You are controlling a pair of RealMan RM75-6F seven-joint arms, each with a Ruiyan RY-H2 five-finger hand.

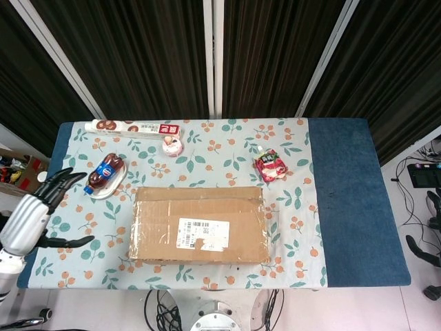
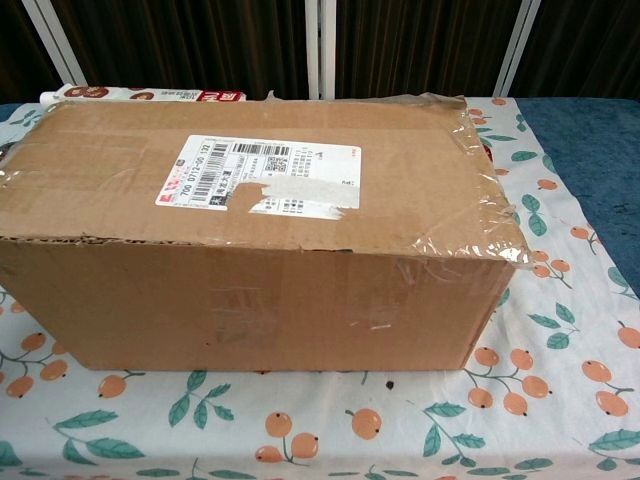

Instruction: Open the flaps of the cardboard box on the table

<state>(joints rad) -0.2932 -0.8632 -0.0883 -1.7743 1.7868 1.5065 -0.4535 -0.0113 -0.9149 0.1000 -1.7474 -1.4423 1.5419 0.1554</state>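
Box: the cardboard box (image 1: 200,224) sits near the desk's (image 1: 351,207) front edge, flaps flat and taped shut.
Long axis: runs left to right across the desk.
Left hand: the left hand (image 1: 43,210) hovers over the desk's left edge, fingers spread, holding nothing.
Right hand: off the desk's right end, out of sight in the chest view.
Nearer hand: the left; the box lies to its right, well apart.

Cardboard box (image 1: 200,224) sits on the table (image 1: 344,200) at the front middle. Behind it: long carton (image 1: 135,127) at the back edge, small cup (image 1: 172,145) before it, snack pouch (image 1: 270,165) further right. Cola bottle (image 1: 105,172) on a plate (image 1: 118,184) lies back-left of the box; my left hand (image 1: 34,214) is over the left edge.
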